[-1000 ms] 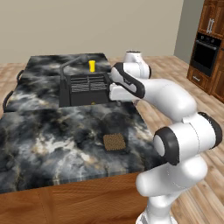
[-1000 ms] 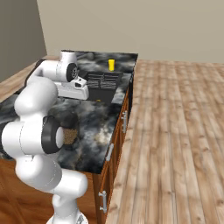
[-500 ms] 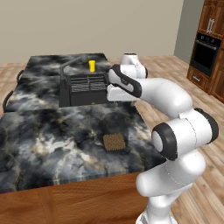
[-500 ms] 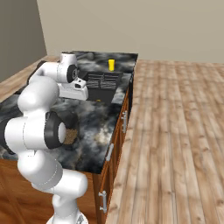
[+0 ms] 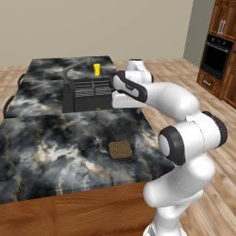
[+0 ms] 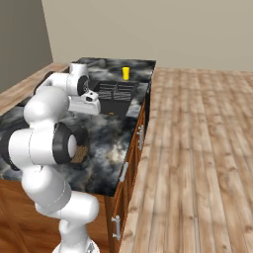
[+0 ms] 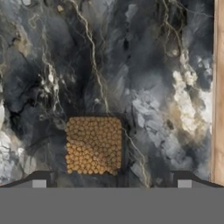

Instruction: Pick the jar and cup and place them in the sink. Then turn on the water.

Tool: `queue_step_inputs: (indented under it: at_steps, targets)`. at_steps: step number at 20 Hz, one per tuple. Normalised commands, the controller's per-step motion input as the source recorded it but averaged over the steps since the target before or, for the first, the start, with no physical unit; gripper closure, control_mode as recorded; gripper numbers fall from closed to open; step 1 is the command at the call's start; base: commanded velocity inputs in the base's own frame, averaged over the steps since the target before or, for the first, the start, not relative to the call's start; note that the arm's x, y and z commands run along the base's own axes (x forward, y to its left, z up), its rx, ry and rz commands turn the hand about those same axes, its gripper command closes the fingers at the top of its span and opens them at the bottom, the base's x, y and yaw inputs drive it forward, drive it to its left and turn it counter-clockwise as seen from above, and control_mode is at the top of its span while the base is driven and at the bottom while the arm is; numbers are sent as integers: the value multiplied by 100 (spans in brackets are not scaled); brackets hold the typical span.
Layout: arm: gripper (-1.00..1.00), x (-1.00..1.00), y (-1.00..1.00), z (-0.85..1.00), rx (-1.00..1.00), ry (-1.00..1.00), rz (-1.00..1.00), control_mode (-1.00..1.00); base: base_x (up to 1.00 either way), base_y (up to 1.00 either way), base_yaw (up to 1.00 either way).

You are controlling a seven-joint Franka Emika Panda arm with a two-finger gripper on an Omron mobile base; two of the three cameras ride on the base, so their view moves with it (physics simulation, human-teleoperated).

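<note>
Dark marbled surface (image 5: 55, 133) carries everything. My hand (image 7: 111, 177) hangs over it with fingers spread wide apart, gripping and touching nothing; the brown jar (image 7: 93, 145) sits just above my fingertips, low centre in the hand view. The yellow cup (image 5: 97, 69) stands, I think, just behind the black sink (image 5: 87, 99), upper centre.

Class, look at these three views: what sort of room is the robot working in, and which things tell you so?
Most likely a kitchen: a dark marbled counter with a recessed black sink and faucet, plus a built-in oven set in wooden cabinets.
</note>
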Motion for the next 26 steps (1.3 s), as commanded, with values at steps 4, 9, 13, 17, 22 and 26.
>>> queue_step_inputs:
  at_steps: [4,9,13,17,22,26]
  targets:
    - [-100,5,0,-18,0,0,0,-100,0,0,0]
    - [-100,0,0,-14,0,0,0,-100,0,0,0]
    - [-100,0,0,-16,0,0,0,-100,0,0,0]
    - [-100,0,0,-18,0,0,0,-100,0,0,0]
    - [-100,0,0,-16,0,0,0,-100,0,0,0]
    - [-100,0,0,-17,0,0,0,-100,0,0,0]
